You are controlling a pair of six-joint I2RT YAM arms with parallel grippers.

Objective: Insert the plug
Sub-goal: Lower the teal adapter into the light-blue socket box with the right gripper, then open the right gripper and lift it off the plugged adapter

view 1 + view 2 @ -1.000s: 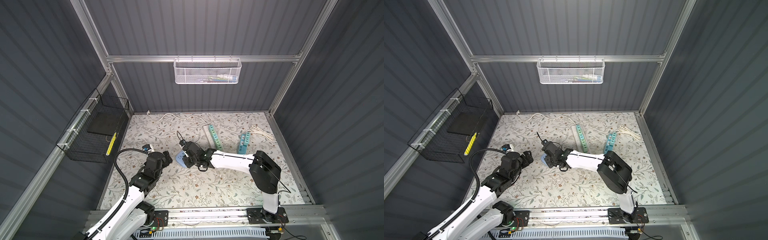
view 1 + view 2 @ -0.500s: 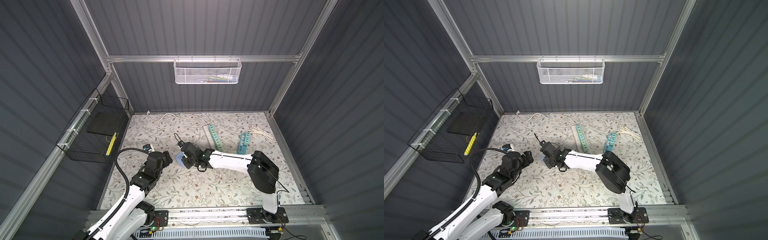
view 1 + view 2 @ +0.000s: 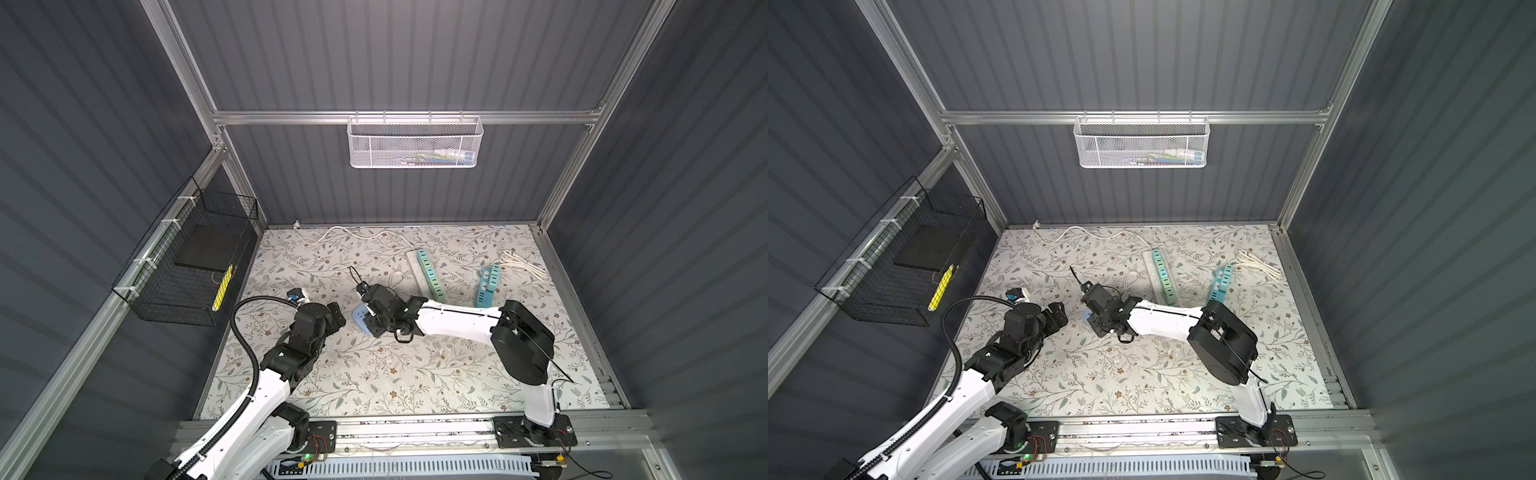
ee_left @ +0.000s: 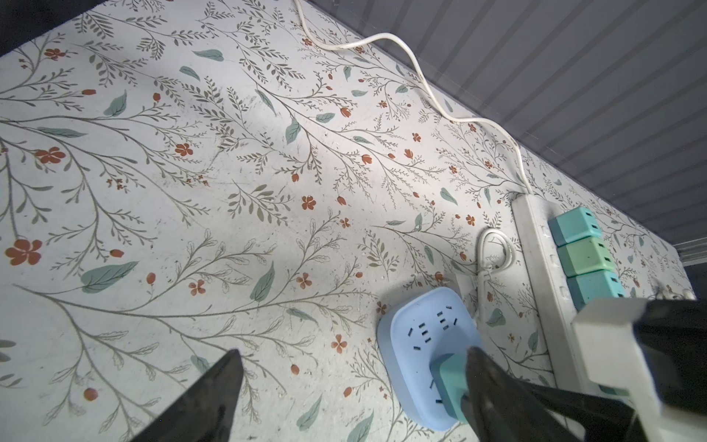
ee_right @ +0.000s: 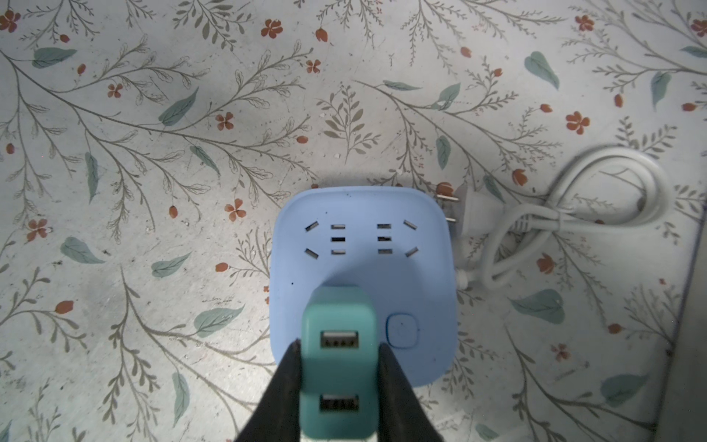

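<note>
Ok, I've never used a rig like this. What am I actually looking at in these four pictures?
A left arm and a right arm share a flowered table. Two pictures look down from overhead and are nearly identical. The other two come from a camera on each arm's wrist. The right tool is shut on a teal plug adapter, held at a blue socket block. I cannot tell whether its pins are in. The left tool is open and empty, beside the block. Also lying there are a white power strip carrying teal adapters, a loose white cable, and a second row of blue adapters.
</note>
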